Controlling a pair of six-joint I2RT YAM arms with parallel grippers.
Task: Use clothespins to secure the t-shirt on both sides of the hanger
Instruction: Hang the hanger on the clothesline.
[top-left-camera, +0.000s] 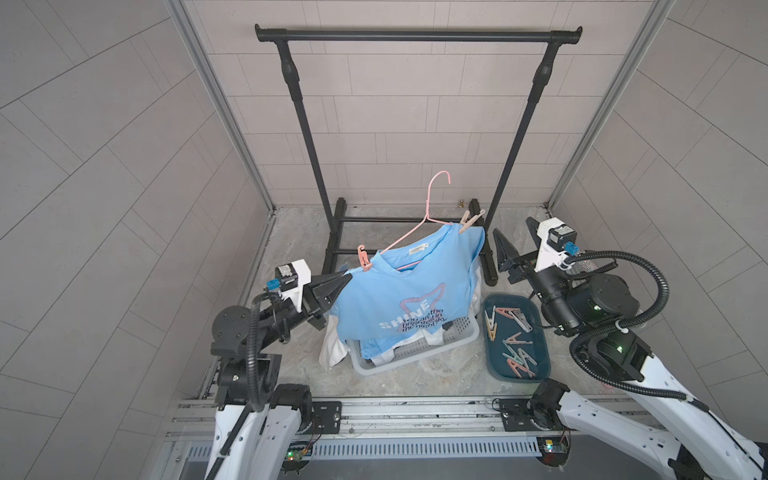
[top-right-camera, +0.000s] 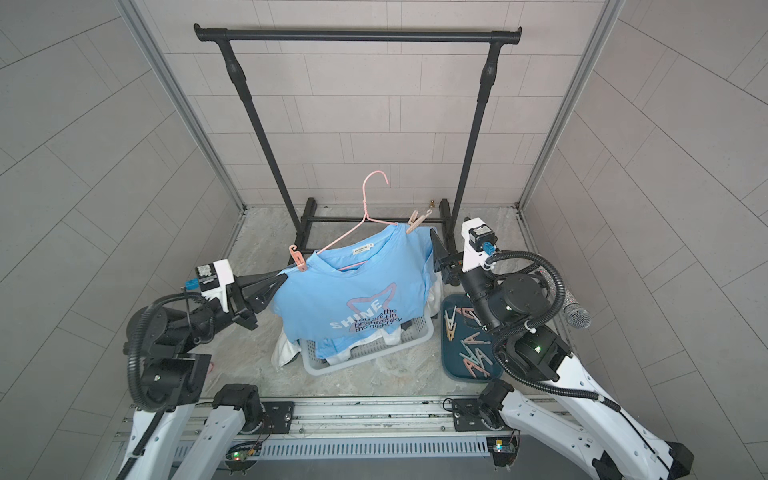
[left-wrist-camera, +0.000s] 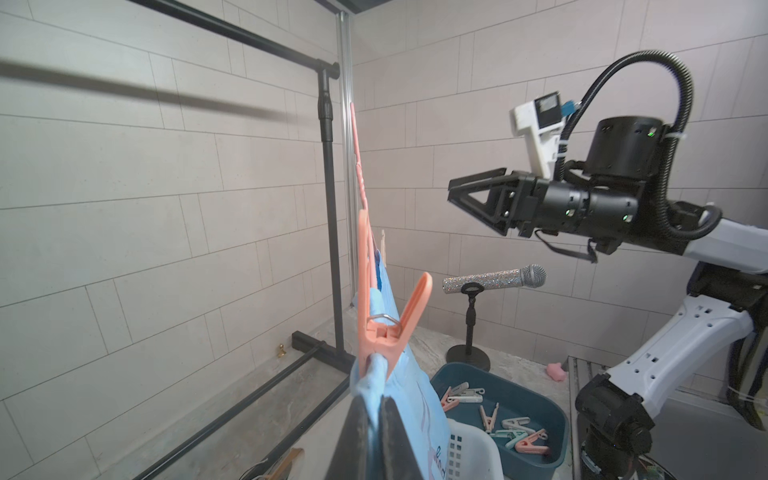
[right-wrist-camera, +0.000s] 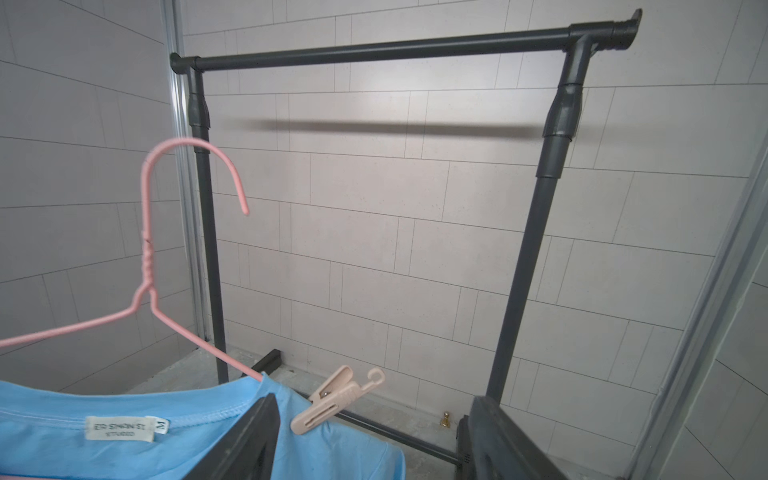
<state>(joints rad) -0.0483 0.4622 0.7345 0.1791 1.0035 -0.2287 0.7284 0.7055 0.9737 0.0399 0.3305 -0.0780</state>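
Nearest the lens, a metal rail (top-left-camera: 415, 409) anchors the robot, whose two grippers reach inward over a stone-patterned floor (top-left-camera: 436, 384). On the robot's left, the left gripper (top-left-camera: 348, 275) is pressed together on the shoulder tip of a light blue t-shirt (top-left-camera: 395, 299), holding it above a grey basket (top-left-camera: 415, 359). Through the neck runs a pink wire hanger (right-wrist-camera: 146, 253), its left end at that gripper and its right end farther back, toward a black rack (top-left-camera: 415, 35).

One peach clothespin (top-left-camera: 364, 259) bites the left shoulder, just beside the closed fingertips. On the right shoulder sits a pale pink clothespin (top-left-camera: 469, 222), its long axis slanting up and away from the cloth.

Just beside that peg, on its outer side, the right gripper (top-left-camera: 514, 232) stands with jaws apart and empty. In its wrist view the peg lies between the two fingers, closer to the one by the shirt. For any reseating, the right arm (top-left-camera: 665, 397) is clearly nearer — though both sides look pinned. Spare pegs (top-left-camera: 519, 361) lie in a dark tray (top-left-camera: 538, 332).
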